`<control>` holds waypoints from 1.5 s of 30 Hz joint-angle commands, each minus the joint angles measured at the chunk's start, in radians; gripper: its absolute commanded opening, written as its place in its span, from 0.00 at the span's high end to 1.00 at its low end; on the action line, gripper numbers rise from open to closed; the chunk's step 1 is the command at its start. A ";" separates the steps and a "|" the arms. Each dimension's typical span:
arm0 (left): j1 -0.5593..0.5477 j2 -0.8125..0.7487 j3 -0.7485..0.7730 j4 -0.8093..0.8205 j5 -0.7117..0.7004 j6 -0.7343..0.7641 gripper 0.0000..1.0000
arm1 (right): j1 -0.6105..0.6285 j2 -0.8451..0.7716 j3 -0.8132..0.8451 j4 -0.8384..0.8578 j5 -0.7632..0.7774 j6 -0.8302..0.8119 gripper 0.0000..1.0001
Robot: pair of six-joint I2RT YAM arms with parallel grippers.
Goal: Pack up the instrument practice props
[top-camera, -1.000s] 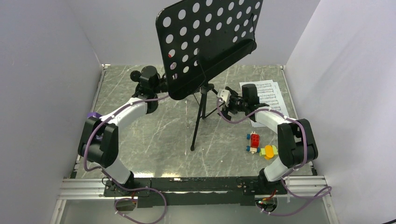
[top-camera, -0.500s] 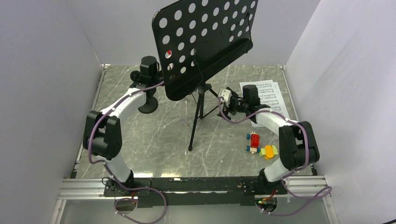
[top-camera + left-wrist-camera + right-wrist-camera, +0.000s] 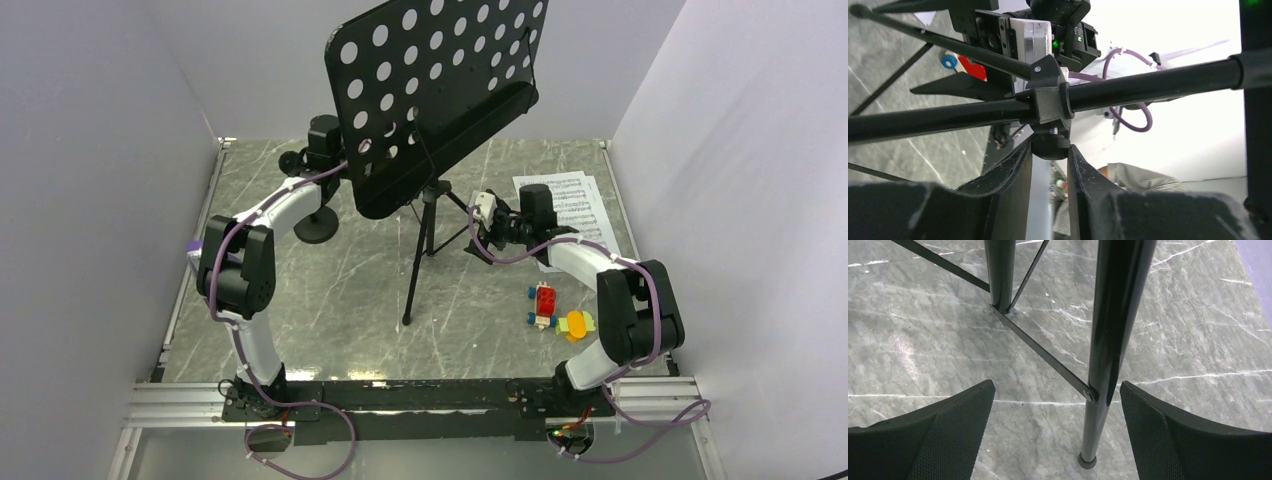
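Nearest the arm bases, the toy blocks (image 3: 553, 310) lie on the grey marbled table (image 3: 330, 310), off to the right of the music stand (image 3: 430, 110) and clear of its feet. Just beyond them the right gripper (image 3: 1056, 385) sits low at the stand's right side with its fingers (image 3: 963, 435) spread wide apart. One tripod leg (image 3: 1110, 340) rises between them, closer to the right-hand finger, and touches neither. To the stand's left, a sliver of the purple metronome (image 3: 195, 246) shows beside the left arm's elbow. Farther back on that side is the microphone stand (image 3: 318, 229), its round base just beside the stand's desk, under the left forearm. The sheet music (image 3: 575, 195) lies flat behind and to the right of the tripod. Farthest back, the left gripper (image 3: 1049, 156) is up at the stand's pole behind the perforated desk. Its two fingers are drawn close together and pinch a small black knob (image 3: 1050, 146) on the clamp there — the pole running crosswise just above the fingertips.
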 commanded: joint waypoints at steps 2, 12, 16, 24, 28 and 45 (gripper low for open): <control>0.014 0.008 -0.018 -0.169 0.029 -0.129 0.51 | -0.003 -0.032 0.002 0.031 -0.039 0.022 0.03; 0.075 -0.060 0.135 -0.501 -0.154 0.354 0.26 | -0.009 -0.048 0.026 -0.009 -0.020 0.002 0.02; 0.130 -0.117 0.146 -0.745 -0.356 0.718 0.27 | -0.016 -0.060 0.037 -0.025 -0.015 -0.014 0.02; 0.140 -0.389 -0.190 -0.378 -0.519 0.965 0.26 | -0.021 -0.078 0.048 -0.026 -0.009 -0.033 0.02; 0.100 -0.404 -0.223 -0.340 -0.516 1.066 0.26 | -0.022 -0.095 0.041 -0.033 -0.001 -0.045 0.02; -0.165 -0.772 -0.730 0.040 -0.951 2.040 0.35 | -0.025 -0.177 -0.043 -0.035 0.000 -0.052 0.02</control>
